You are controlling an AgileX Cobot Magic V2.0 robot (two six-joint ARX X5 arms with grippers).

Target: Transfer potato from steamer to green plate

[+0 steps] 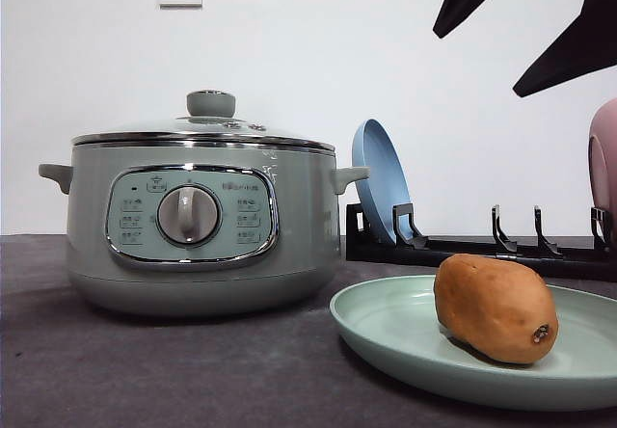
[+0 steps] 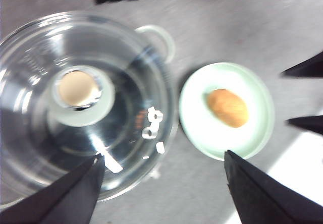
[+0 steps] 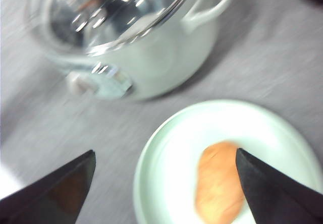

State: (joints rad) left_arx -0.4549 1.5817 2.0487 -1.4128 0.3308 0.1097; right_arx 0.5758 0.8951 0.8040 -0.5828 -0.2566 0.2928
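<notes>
Left arm pose: raised high over the counter, its wrist camera looking straight down on the steamer and the green plate.
Left claw: two dark wedge-shaped fingers spread wide, empty, touching nothing; one fingertip hangs over the lid's edge, the other over the bare counter beside the plate.
Right arm pose: raised above the plate, angled down toward it; in the front view its two dark fingers show high at about 1 o'clock.
Right claw: fingers spread wide, holding nothing, hovering clear above the potato.
Potato: oval, smooth orange-brown skin, a small dark spot at its near end; it lies on its side on the green plate, near the plate's middle.
Green plate: wide, shallow, round, pale mint with a matte surface and raised rim; it sits on the counter at 3 o'clock from the steamer, near it but apart.
Steamer: round, pale sage-green body, chrome-framed panel with a silver dial, side handles; a glass lid with a green knob is closed on it.
Counter: grey, finely textured covering.
Dish rack: black, behind the plate, holding an upright blue plate; a pink dish shows at the right edge.
</notes>
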